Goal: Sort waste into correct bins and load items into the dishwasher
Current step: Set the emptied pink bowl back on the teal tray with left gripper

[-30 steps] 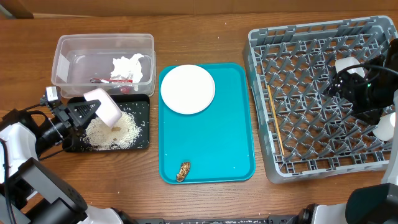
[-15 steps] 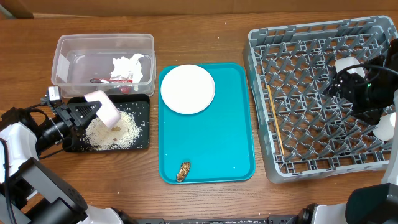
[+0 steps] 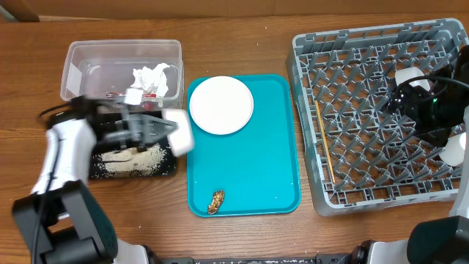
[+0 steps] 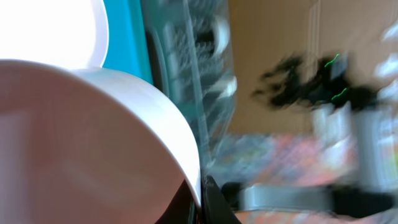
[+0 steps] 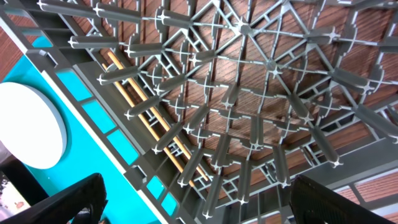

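Note:
My left gripper (image 3: 170, 133) is shut on the rim of the cream bowl (image 3: 179, 130), which hangs tilted over the left edge of the teal tray (image 3: 278, 139). In the blurred left wrist view the bowl (image 4: 81, 143) fills the left side, its rim pinched between my fingers (image 4: 211, 202). The black tray (image 3: 167, 167) holds white rice grains (image 3: 135, 159). The clear tub (image 3: 73, 70) holds the napkin (image 3: 150, 76) and the red wrapper (image 3: 121, 95). The white plate (image 3: 221, 105) and a brown scrap (image 3: 216, 202) lie on the teal tray. My right gripper (image 3: 396, 101) stands open above the grey dish rack (image 3: 366, 44), nothing between its fingers (image 5: 62, 199).
The chopsticks (image 3: 326, 150) lie along the rack's left side, also in the right wrist view as chopsticks (image 5: 149, 106). A small white round thing (image 3: 410, 75) sits in the rack beside my right arm, and another (image 3: 454, 150) at the rack's right edge.
My left arm has swung to the right with the bowl, from over the black tray to the teal tray's left edge. The right arm has not moved.

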You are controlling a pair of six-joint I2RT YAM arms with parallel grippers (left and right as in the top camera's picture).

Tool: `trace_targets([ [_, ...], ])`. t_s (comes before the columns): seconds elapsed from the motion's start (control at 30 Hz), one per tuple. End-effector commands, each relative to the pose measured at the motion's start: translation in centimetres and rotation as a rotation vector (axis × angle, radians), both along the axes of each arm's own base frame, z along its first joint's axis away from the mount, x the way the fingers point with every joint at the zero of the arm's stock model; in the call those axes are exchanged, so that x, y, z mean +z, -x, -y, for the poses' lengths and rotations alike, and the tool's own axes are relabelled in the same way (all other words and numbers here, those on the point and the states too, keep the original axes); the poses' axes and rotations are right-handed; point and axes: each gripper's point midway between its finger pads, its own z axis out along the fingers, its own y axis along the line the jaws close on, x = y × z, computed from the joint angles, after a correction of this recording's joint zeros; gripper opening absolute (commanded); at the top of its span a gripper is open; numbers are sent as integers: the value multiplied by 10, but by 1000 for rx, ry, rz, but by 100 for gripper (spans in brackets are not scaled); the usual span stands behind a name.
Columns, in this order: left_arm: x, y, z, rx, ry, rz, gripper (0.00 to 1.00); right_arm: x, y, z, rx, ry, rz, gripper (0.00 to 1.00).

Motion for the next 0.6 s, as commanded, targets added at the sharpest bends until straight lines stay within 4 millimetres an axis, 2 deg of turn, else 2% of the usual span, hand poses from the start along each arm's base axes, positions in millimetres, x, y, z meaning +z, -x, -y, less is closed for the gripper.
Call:
trace_targets([
  [0.0,-21,5,49,-176,-284,14,4,4,0,-1,9,3,19,97],
  [0.1,-49,5,78,-230,-527,12,4,4,0,-1,9,3,19,97],
  [0.17,-62,7,99,-258,-645,47,4,4,0,-1,9,3,19,97],
  [0.37,-80,14,158,-293,-854,199,4,4,0,-1,9,3,19,97],
  [0.47,-87,13,172,-260,-952,257,4,4,0,-1,9,1,16,97],
  [0.57,-89,8,175,-201,-1002,272,7,4,1,-1,9,1,14,97],
])
